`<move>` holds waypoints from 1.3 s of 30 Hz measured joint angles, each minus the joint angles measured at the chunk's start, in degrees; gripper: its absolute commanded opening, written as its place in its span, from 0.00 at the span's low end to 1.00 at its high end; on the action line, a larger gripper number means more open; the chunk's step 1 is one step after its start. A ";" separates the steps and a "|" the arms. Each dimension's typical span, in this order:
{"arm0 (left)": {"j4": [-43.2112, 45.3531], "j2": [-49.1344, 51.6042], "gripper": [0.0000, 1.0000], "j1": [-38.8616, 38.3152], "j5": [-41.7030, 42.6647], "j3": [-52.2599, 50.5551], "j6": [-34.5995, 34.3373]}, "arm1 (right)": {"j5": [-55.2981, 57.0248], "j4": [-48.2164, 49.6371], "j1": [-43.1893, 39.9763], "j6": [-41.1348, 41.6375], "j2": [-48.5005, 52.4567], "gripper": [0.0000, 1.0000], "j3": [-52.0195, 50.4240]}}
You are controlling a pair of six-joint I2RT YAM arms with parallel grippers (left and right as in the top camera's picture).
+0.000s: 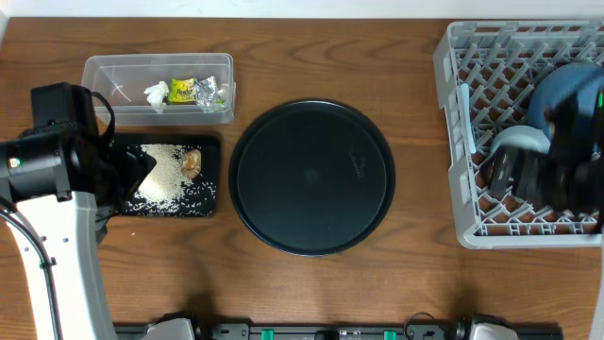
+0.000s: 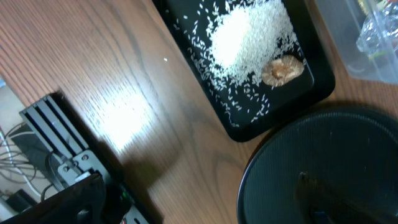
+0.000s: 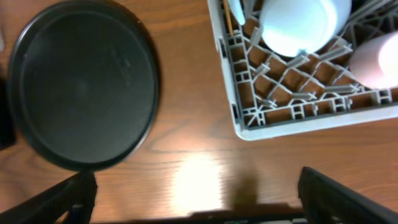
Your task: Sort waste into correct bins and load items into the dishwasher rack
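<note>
Left of the round black tray (image 1: 312, 177), the left gripper (image 1: 140, 170) hangs open over the shallow black tray (image 1: 211, 144) of rice (image 1: 165, 181). To the right, the right gripper (image 3: 199, 179) gapes empty beside the rack (image 3: 292, 118), which holds a pale bowl (image 3: 301, 25) and pink cup (image 3: 376, 59).

The round tray (image 1: 311, 179) lies in the middle of the bench (image 1: 415, 283). Left of it is the flat tray (image 1: 209, 151), with rice (image 1: 165, 175) and a food lump (image 1: 192, 162) in it. Behind and left of the round tray stands the tub (image 1: 113, 71), holding wrappers (image 1: 193, 91) and a tissue (image 1: 156, 93). Right of the round tray is the rack (image 1: 491, 57), with a plate (image 1: 557, 90), a bowl (image 3: 301, 25) and a cup (image 3: 376, 59) inside.
</note>
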 measured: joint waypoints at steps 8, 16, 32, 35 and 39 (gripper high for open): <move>0.02 0.00 0.98 0.00 0.00 -0.02 0.00 | 1.66 10.91 0.00 0.87 -24.79 0.99 -22.14; 0.00 0.00 0.98 0.00 -0.02 -0.02 -0.02 | 1.68 9.18 0.00 7.61 -35.15 0.99 -28.30; 0.00 0.00 0.98 0.00 -0.02 -0.02 -0.02 | 1.68 7.02 0.00 9.79 -36.00 0.99 -28.35; 0.00 0.00 0.98 0.00 -0.02 -0.02 -0.02 | 1.68 6.99 0.02 9.79 -36.09 0.99 -28.35; 0.00 0.00 0.98 0.00 -0.02 -0.02 -0.02 | 1.68 6.99 0.02 9.81 -37.05 0.99 -28.37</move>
